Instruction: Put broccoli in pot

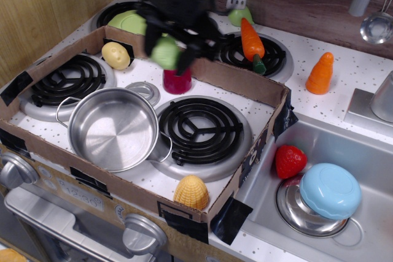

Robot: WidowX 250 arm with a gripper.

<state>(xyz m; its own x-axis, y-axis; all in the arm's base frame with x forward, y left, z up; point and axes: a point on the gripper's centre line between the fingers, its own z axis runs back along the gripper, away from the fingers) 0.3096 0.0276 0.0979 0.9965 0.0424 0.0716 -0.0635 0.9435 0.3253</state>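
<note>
The pale-green lumpy broccoli is held in my gripper, raised in the air above the back of the cardboard box, over the dark red toy. The gripper and arm are motion-blurred. The jaws stand shut on the broccoli from both sides. The shiny steel pot with wire loop handles sits empty at the front left of the stove, below and to the left of the gripper.
A cardboard box wall rings the stove. Inside are a yellow potato toy and black burners. A lime plate, carrot, orange toy, yellow corn, strawberry and blue-domed bowl lie around.
</note>
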